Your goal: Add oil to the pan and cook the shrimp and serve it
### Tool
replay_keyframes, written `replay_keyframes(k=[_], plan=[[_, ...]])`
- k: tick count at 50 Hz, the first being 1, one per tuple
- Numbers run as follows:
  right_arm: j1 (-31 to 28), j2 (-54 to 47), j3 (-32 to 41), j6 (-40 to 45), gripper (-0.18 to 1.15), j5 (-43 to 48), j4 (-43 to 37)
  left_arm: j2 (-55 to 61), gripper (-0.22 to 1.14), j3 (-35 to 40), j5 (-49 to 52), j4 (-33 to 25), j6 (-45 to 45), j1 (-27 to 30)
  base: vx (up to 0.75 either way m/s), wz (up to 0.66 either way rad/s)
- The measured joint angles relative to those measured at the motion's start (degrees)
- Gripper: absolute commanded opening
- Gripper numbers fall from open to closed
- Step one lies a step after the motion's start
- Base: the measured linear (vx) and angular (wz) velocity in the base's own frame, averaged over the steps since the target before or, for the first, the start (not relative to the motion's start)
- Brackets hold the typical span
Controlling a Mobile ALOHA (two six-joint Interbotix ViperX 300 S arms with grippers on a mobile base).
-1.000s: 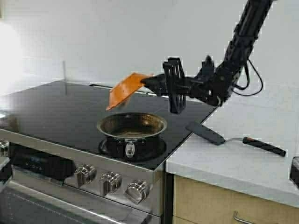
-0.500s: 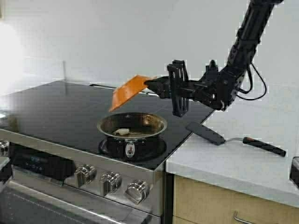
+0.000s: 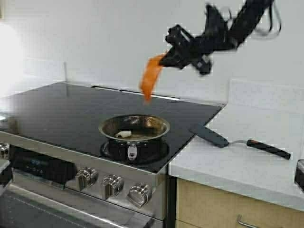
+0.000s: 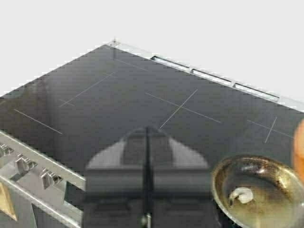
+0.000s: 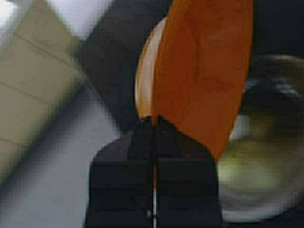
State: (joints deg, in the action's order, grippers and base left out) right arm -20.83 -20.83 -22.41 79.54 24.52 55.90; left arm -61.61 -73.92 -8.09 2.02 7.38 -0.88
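While the right gripper clamps the tipped orange bowl above it, the pan sits at the stove's front edge holding shrimp; left fingers pressed together.

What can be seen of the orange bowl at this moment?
The orange bowl looks like thin plastic, round and shallow. It hangs in the air above and behind the pan, tipped steeply, mouth nearly sideways, with nothing visible inside. The right gripper pinches its rim, jaws closed on it. It touches nothing else.
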Motion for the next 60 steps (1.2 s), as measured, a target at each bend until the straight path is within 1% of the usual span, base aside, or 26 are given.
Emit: replay_keyframes(k=[3, 8, 12, 15, 21, 23, 28, 30, 34, 40, 49, 54, 60], plan=[[-0.3, 4.3, -0.8, 0.1, 0.07, -9.0, 5.4, 0.0, 0.03, 0.0, 0.0, 0.0, -0.1, -0.1, 0.00, 0.00], [-0.7, 10.4, -2.4, -0.2, 0.07, -21.1, 12.4, 0.0, 0.03, 0.0, 0.0, 0.0, -0.1, 0.0, 0.00, 0.00], [-0.9, 15.1, -4.0, -1.6, 0.07, -30.8, 16.9, 0.0, 0.03, 0.0, -0.1, 0.0, -0.1, -0.1, 0.00, 0.00], [-0.9, 17.2, -4.6, -3.9, 0.07, -37.1, 18.6, 0.0, 0.03, 0.0, -0.1, 0.0, -0.1, -0.1, 0.00, 0.00], [-0.7, 18.3, -4.7, -16.3, 0.07, -52.1, 19.3, 0.0, 0.03, 0.1, -0.1, 0.0, -0.1, -0.1, 0.00, 0.00], [-0.4, 17.7, -4.3, -22.3, 0.07, -56.9, 19.1, -0.1, 0.03, 0.0, 0.0, 0.0, 0.0, -0.1, 0.00, 0.00], [1.7, 14.9, -3.2, -35.2, 0.07, -64.8, 16.7, 0.0, 0.03, 0.1, -0.1, 0.0, 0.0, -0.1, 0.00, 0.00], [3.1, 14.0, -2.8, -38.3, 0.07, -66.1, 15.4, 0.0, 0.03, 0.0, -0.1, 0.0, 0.0, -0.1, 0.00, 0.00], [6.7, 13.2, -2.5, -40.8, 0.07, -66.9, 13.5, 0.0, 0.03, 0.0, -0.1, 0.0, 0.0, -0.1, 0.00, 0.00], [13.1, 12.7, -2.6, -42.3, 0.07, -67.1, 13.1, 0.0, 0.03, 0.0, 0.0, 0.0, 0.0, 0.0, 0.00, 0.00], [22.5, 8.4, -3.2, -42.4, 0.07, -67.3, 14.7, 0.0, 0.03, 0.0, -0.1, 0.0, 0.0, -0.1, 0.00, 0.00], [25.4, 4.7, -3.1, -42.4, 0.07, -67.3, 15.7, 0.0, 0.03, 0.0, 0.0, 0.0, 0.0, 0.0, 0.00, 0.00], [26.6, -0.3, -2.2, -41.0, 0.07, -67.2, 16.8, 0.0, 0.03, 0.0, -0.1, 0.0, 0.0, 0.0, 0.00, 0.00]])
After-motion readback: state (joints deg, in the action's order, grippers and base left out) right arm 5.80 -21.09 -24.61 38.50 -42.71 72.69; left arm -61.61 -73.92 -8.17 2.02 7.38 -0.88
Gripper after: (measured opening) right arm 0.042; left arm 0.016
